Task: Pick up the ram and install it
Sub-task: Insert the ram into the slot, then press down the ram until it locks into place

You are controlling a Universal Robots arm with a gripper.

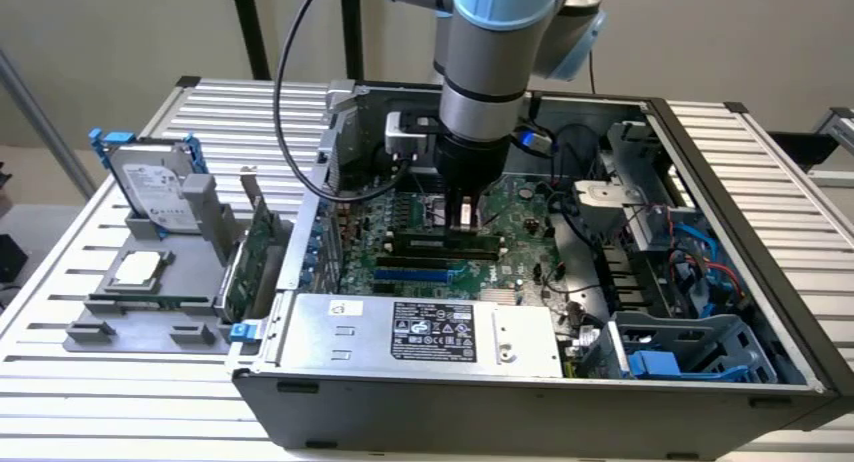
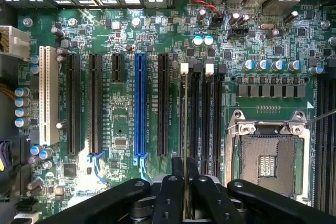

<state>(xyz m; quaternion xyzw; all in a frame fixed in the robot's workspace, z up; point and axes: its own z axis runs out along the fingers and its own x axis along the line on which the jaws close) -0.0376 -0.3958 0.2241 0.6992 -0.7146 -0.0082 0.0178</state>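
The gripper [image 1: 463,214] is low inside the open computer case [image 1: 694,162], just above the green motherboard [image 1: 514,207]. In the wrist view its two black fingers [image 2: 173,187] are closed on the ram [image 2: 184,129], which is seen edge-on as a thin line standing upright between them. The ram runs along the first of the black memory slots [image 2: 202,114] and lies over it; if it is already pressed fully into the slot I cannot tell. Beside these slots, the empty processor socket [image 2: 268,156] with its metal frame is open. On the other side of the slots there are the blue expansion slot [image 2: 139,108], some black ones, and a white slot [image 2: 48,98].

In the exterior view, the silver power supply [image 1: 420,332] lies along the near wall of the case. At the exterior view's left, on the slatted table [image 1: 747,152], a grey holder [image 1: 147,322] carries a hard drive [image 1: 150,187] standing upright, a square silver processor [image 1: 138,269] lying flat, and a green expansion card [image 1: 254,262] on its edge.
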